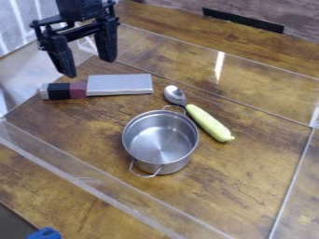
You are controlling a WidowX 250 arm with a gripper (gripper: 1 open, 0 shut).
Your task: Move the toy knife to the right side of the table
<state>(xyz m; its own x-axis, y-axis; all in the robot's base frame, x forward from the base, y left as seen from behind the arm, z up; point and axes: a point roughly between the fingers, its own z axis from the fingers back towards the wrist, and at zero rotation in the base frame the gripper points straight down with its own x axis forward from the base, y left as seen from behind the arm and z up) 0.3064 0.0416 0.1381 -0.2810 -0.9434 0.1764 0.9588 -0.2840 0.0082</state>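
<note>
The toy knife [97, 88] lies flat on the left part of the table [249, 103], its grey blade pointing right and its maroon and black handle toward the left wall. My gripper [82, 54] hangs above and a little behind the knife's handle end, pointing down. Its two black fingers [62, 54] stand wide apart with nothing between them. It does not touch the knife.
A small metal pot [162, 141] stands near the middle of the table. A metal spoon [174, 93] with a yellow-green handle lies just behind and right of it. Low clear acrylic walls [75, 159] edge the tabletop.
</note>
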